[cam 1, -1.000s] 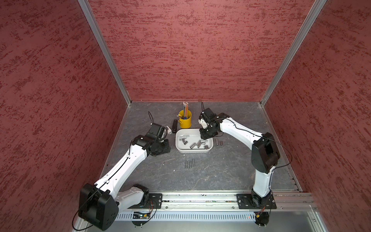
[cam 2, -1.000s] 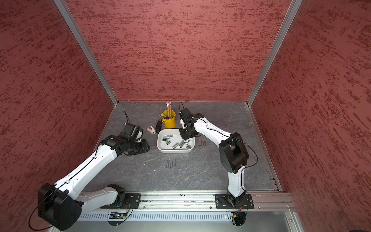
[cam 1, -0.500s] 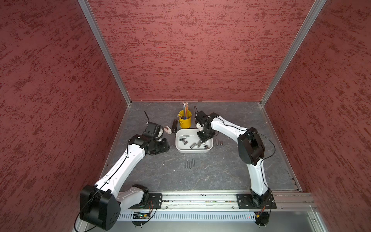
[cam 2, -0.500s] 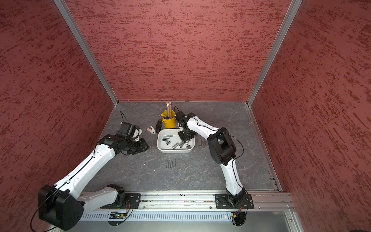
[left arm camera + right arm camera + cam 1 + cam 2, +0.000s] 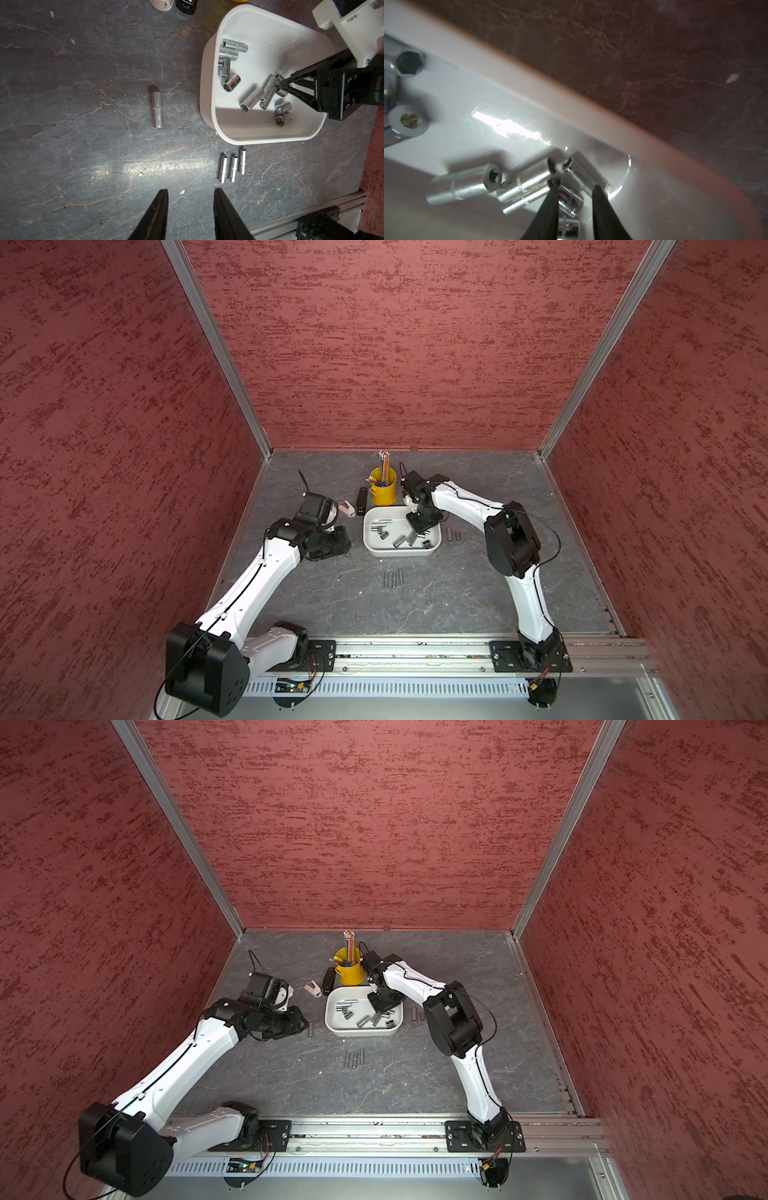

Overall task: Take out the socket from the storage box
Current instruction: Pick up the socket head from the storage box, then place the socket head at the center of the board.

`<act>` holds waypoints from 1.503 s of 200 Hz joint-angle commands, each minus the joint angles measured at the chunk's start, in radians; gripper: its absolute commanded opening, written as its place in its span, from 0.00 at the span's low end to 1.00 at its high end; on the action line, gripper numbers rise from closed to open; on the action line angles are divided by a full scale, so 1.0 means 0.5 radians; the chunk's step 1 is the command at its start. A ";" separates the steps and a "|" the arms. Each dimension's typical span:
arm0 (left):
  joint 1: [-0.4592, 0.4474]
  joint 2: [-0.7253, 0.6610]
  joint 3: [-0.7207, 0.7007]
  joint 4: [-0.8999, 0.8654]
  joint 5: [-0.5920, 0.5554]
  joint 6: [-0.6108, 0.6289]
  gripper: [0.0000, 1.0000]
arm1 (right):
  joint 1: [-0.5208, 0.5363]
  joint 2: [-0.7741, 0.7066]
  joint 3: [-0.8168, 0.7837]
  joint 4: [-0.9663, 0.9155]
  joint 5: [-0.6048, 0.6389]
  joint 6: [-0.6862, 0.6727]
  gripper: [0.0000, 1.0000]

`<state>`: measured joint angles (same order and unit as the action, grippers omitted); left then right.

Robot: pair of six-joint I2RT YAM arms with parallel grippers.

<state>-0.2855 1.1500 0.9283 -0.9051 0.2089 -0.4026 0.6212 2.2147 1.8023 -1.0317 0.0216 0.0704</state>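
white storage box (image 5: 401, 552), silver sockets (image 5: 250, 99), yellow cup (image 5: 384, 494), mottled red walls (image 5: 395, 344), small item (image 5: 346, 508) perhaps pink

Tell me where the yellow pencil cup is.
In both top views the yellow cup stands at the back of the table, just behind the white storage box, a black object on its left.

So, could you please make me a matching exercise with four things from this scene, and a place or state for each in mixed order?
Things:
1. right gripper
2. left gripper
3. yellow cup
4. row of three sockets

Places or states:
A. lying on the table, on the robot's side of the storage box
B. down inside the storage box, among the loose sockets
C. on the far side of the storage box, with pencils in it
D. over bare table, jaws open, holding nothing

Pairs: 1-B, 2-D, 3-C, 4-A
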 commanded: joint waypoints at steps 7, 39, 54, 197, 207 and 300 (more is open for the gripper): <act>0.016 -0.020 -0.001 0.029 0.009 0.029 0.39 | 0.012 0.100 0.020 0.013 0.153 0.001 0.29; 0.014 -0.014 -0.001 0.030 0.007 0.026 0.39 | 0.012 0.135 0.008 0.011 0.163 0.021 0.28; 0.014 -0.014 -0.004 0.028 0.003 0.025 0.39 | 0.012 0.150 0.004 0.013 0.142 0.039 0.25; 0.013 -0.070 -0.007 0.034 -0.004 0.020 0.39 | 0.012 -0.477 0.026 0.057 -0.472 0.914 0.06; 0.013 -0.082 -0.012 0.035 0.001 0.018 0.39 | 0.012 -0.539 -0.017 0.085 -0.524 0.975 0.06; -0.002 -0.169 -0.020 0.046 0.041 0.023 0.39 | 0.246 -1.075 -0.732 0.243 -0.457 1.347 0.06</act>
<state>-0.2855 1.0885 0.9276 -0.8986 0.2131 -0.4026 0.6910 1.7420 1.5314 -0.9646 -0.2256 0.6579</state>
